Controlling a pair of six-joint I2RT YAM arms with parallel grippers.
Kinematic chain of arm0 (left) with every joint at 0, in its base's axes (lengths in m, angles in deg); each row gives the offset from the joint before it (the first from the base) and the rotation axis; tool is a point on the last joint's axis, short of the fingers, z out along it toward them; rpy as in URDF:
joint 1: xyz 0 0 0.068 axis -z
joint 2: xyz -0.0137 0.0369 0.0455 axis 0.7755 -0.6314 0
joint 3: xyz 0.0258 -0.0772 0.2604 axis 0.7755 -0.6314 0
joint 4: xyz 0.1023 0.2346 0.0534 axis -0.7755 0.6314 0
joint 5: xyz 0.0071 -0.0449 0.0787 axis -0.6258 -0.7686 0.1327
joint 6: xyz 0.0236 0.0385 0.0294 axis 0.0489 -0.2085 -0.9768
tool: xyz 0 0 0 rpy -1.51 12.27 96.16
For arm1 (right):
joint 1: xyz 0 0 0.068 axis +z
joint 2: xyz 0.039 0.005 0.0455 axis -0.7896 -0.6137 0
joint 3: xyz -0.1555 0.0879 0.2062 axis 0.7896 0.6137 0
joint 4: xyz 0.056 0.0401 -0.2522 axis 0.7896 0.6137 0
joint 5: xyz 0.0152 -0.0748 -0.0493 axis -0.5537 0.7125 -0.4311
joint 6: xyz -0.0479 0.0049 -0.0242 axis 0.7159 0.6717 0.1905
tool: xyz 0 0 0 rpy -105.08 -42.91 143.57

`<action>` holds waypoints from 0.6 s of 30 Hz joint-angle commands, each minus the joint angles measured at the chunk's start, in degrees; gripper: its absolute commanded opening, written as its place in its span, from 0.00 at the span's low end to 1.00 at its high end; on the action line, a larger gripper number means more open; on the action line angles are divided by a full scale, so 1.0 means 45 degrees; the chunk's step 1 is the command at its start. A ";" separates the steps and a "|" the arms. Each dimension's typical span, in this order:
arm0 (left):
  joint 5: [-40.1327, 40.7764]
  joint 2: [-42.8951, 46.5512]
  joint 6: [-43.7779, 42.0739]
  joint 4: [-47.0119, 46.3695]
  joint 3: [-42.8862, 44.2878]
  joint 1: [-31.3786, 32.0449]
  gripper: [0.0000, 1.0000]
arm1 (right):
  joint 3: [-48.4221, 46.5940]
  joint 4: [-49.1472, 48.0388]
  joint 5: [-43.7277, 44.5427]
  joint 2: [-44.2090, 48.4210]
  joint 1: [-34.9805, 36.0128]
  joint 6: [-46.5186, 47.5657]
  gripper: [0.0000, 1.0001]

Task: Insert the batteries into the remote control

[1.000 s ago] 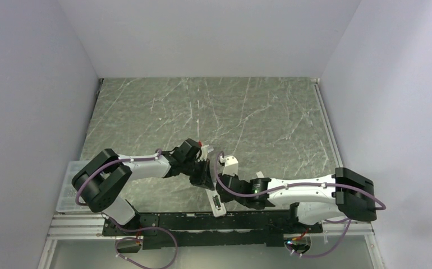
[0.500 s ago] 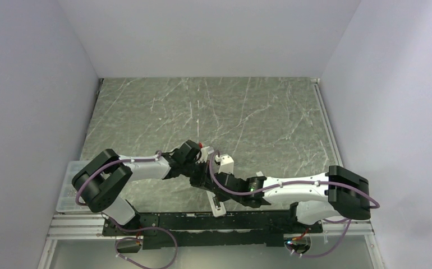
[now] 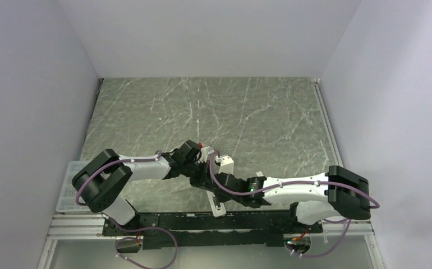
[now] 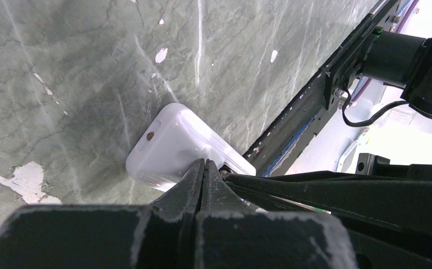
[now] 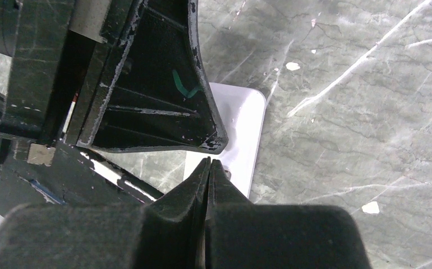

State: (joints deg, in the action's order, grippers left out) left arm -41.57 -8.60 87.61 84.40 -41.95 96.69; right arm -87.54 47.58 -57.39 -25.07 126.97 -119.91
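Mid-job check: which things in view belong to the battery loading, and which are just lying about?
Job: remote control; left fingers, shut; right fingers, shut; batteries not visible.
Lying about: clear plastic bin at far left; small white piece beside the right arm.

The bench [image 3: 202, 112] is grey-green marbled stone with white veins and small chips. A white remote [image 3: 219, 205] rests on it at lower centre, just beside the black rail [image 3: 163, 219].

Lab enclosure; white walls [image 3: 214, 33], marbled tabletop [image 3: 202, 112]
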 commanded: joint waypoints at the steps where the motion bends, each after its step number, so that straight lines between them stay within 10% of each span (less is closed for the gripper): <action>1: 0.0736 0.0092 -0.0194 0.0281 -0.0179 -0.0013 0.00 | 0.0151 -0.0167 -0.0022 0.0055 -0.0027 -0.0185 0.00; 18: 0.0819 0.0053 -0.0173 0.0370 -0.0101 -0.0012 0.00 | 0.0468 0.0013 -0.0080 0.0286 0.0235 -0.0406 0.00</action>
State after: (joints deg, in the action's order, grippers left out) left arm -41.53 -8.58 87.63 84.44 -41.97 96.69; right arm -86.10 47.56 -57.36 -24.83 127.10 -120.64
